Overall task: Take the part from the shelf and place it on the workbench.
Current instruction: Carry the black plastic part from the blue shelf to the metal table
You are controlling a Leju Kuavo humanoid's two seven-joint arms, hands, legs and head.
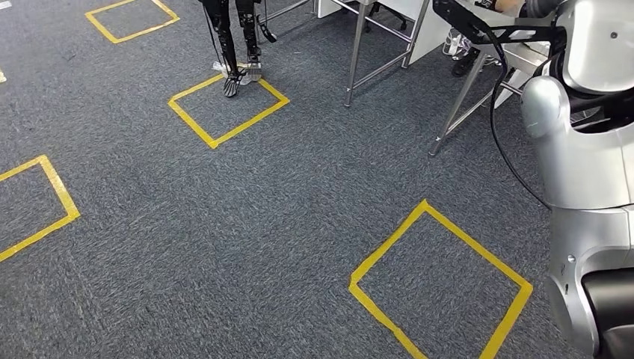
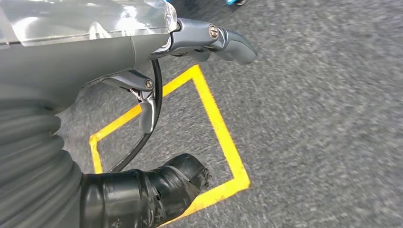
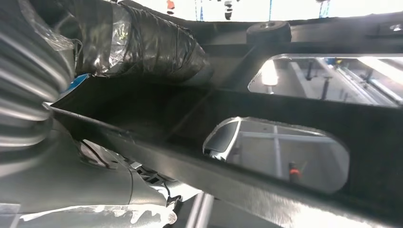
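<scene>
A black part (image 3: 285, 137), a flat frame with rounded cut-outs, is being gripped by the right hand (image 3: 142, 42); its taped dark fingers (image 3: 161, 47) are being wrapped over one edge. In the head view the same part (image 1: 478, 26) is being carried high at the upper right, above the silver right arm (image 1: 576, 142) and near a table's metal legs (image 1: 357, 52). The left hand (image 2: 157, 80) is being held over grey carpet (image 2: 323, 118) with fingers apart and nothing grasped, above a yellow tape square (image 2: 218, 128). Further tape squares (image 1: 441, 284) are being seen on the carpet, and a black robot's feet (image 1: 239, 75) are standing at one of them
</scene>
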